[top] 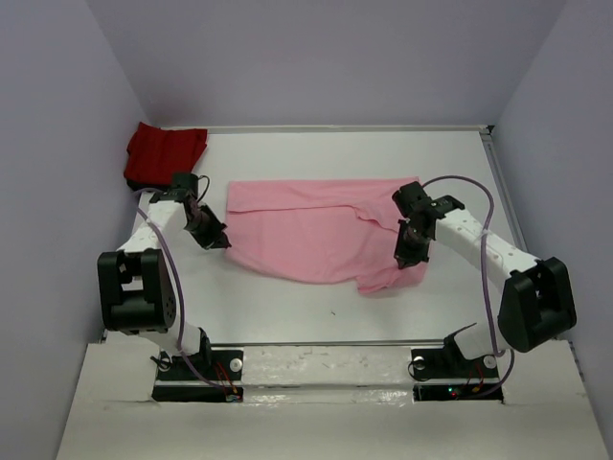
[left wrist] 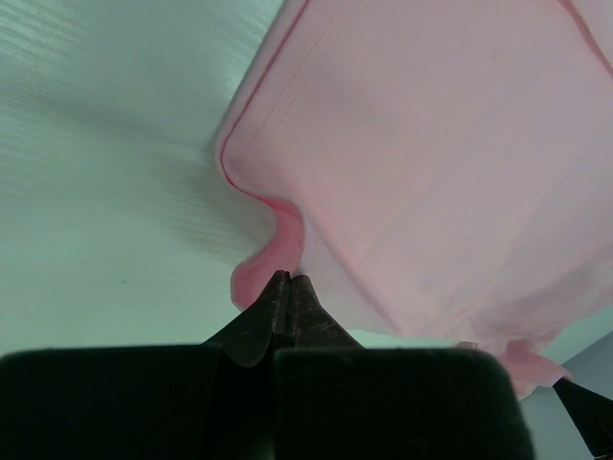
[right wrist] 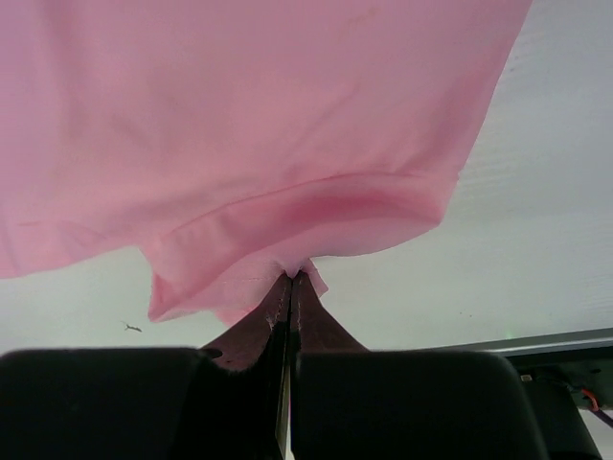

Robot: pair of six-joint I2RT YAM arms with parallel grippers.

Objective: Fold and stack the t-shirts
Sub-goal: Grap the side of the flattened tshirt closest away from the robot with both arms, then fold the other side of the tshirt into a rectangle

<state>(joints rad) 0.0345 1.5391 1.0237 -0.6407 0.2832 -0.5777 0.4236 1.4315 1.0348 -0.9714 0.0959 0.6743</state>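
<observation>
The light pink t-shirt lies spread across the middle of the white table, its right part folded and bunched. My left gripper is at the shirt's left edge; in the left wrist view its jaws are shut with the curled pink hem pinched at their tips. My right gripper is on the shirt's right side, shut on a gathered fold of the pink t-shirt, which rises from the table. The deep red t-shirt lies folded in the back left corner, apart from both grippers.
Lavender walls close the table in on the left, back and right. A small dark speck lies on the table in front of the pink shirt. Both arm bases stand at the near edge.
</observation>
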